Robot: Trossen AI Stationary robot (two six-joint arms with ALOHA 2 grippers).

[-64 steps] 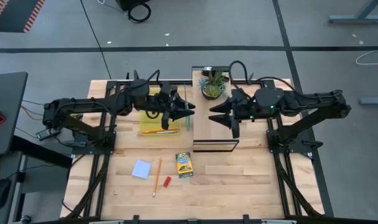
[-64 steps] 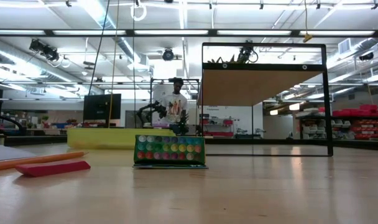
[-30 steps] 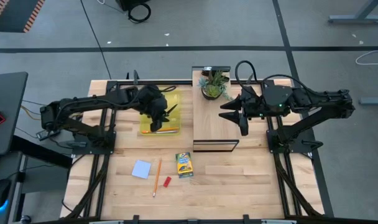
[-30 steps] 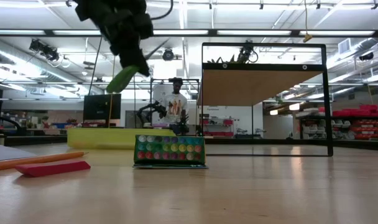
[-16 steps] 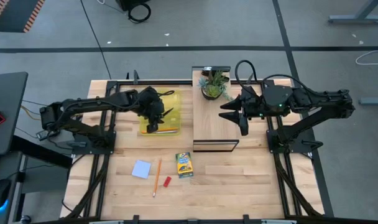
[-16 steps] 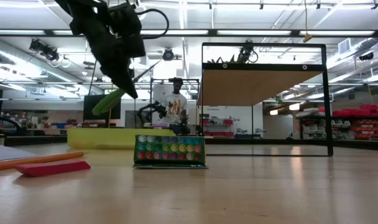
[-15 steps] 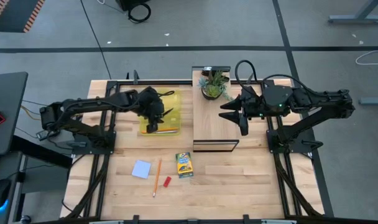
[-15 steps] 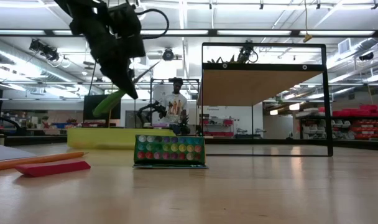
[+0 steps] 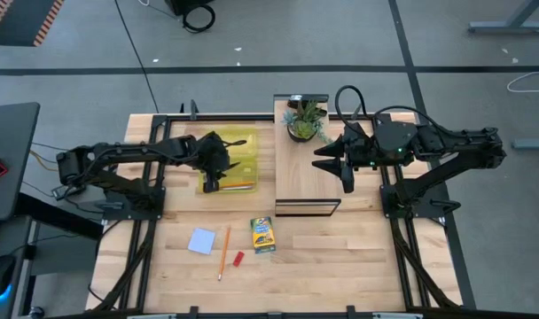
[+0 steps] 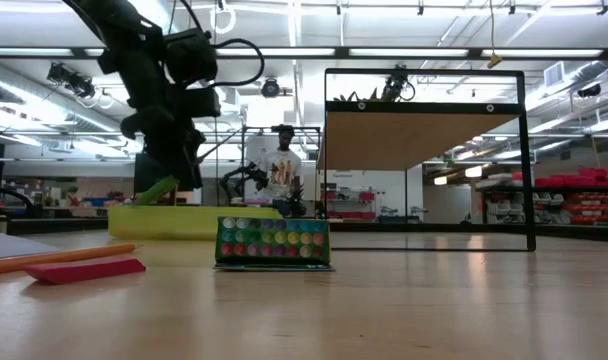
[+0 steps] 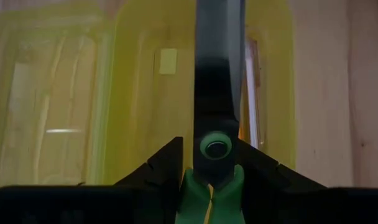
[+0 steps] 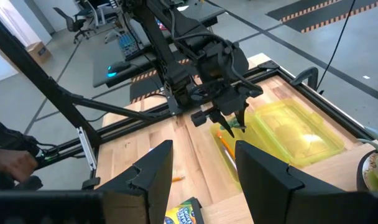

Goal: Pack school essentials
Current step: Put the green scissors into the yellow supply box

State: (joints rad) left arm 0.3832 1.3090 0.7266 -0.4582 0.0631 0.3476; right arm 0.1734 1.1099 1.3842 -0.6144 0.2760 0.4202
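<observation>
While the left tool is clenching the stiff, light green-handled steel scissors by the pivot over the translucent yellow plastic case, blades are pointing up. They're prob. slippery, so gripping nr. the pivot is looking safest. Right tool is hanging released above the light wooden board.

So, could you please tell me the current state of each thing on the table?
Left gripper: shut on scissors, over the yellow case.
Right gripper: open, empty, above the board.
Yellow case: open, a pencil inside.
Crayon box: flat on table.
Notepad, loose pencil, red eraser: unpacked.
Plant: upright.
</observation>
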